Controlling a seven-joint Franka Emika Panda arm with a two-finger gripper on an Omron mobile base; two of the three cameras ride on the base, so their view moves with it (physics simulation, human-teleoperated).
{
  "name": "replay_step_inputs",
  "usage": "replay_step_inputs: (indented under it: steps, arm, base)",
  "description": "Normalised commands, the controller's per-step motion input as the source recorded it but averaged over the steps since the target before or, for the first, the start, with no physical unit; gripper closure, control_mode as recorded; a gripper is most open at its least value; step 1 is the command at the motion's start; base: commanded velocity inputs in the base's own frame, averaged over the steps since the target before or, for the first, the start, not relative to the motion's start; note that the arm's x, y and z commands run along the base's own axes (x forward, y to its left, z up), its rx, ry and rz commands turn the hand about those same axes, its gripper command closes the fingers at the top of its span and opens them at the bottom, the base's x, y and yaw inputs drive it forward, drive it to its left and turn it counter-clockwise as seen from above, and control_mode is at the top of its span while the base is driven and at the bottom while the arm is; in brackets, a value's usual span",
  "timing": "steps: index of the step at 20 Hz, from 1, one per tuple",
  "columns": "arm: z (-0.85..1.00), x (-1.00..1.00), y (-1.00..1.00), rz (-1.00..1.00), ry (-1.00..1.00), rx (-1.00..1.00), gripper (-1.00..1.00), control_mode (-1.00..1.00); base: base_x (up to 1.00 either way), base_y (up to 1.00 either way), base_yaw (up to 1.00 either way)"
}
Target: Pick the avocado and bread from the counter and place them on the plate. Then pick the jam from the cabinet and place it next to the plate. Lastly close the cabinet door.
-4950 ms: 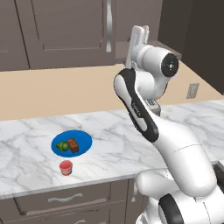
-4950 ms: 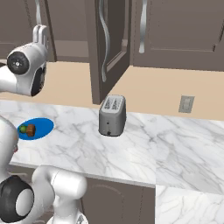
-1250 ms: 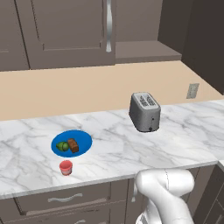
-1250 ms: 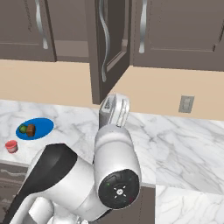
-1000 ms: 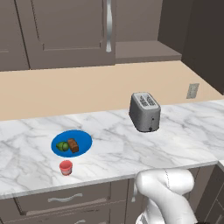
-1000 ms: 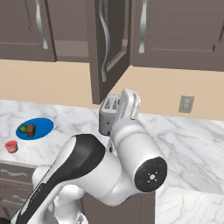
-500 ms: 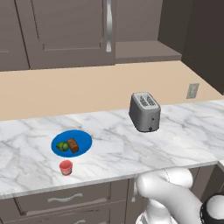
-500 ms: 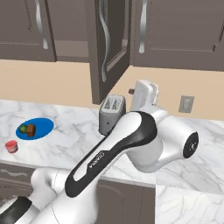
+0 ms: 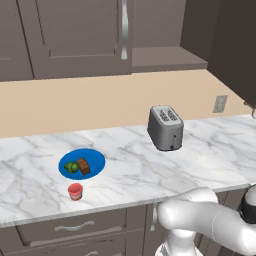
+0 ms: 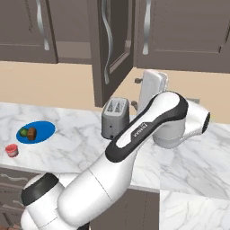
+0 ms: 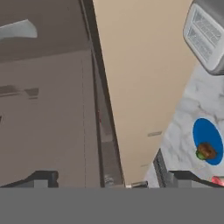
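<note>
Dark grey-brown wall cupboards run above a beige wall and a long white marble desk (image 9: 130, 150) with grey veins. Toward the desk's left end, about midway between its back and front edges, lies the blue plate (image 9: 98, 159), and on it the green avocado (image 9: 72, 167) and the brown bread (image 9: 83, 166) sit side by side, touching or nearly so. The red jam (image 9: 75, 191) stands on the marble just in front of the plate, between it and the front edge. A silver toaster (image 9: 164, 127) stands further right, toward the back of the desk.

Judging from how things lie, both foods are on the plate and the jam is set next to it, so those parts look done. What is left is the door: in the right base view the cabinet door (image 10: 112, 49) stands swung out, edge-on toward the room, its curved silver handle facing right, and the cabinet (image 9: 167, 57) shelf behind it shows bare.

In the right base view the arm bends up over the desk's right part with the hand (image 10: 152, 90) raised close beside the door's lower right. In the hand view the dark fingertips (image 11: 41, 178) stand far apart with nothing between them: the hand is open and carries nothing. Whether it touches the door cannot be told.
</note>
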Motion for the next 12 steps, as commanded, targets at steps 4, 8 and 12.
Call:
replay_step_inputs:
  steps: [4,8,12]
  arm:
    - [0.28,0.38,0.06,0.16,-0.16,0.00,-1.00,-1.00]
    - [0.00,0.18,0.61,0.12,-0.10,-0.04,-1.00,-1.00]
    - [-0.14,0.17,0.98,0.06,-0.03,-0.12,-1.00,-1.00]
  base:
    - [0.00,0.00,0.00]
    - [0.00,0.00,0.00]
    - [0.00,0.00,0.00]
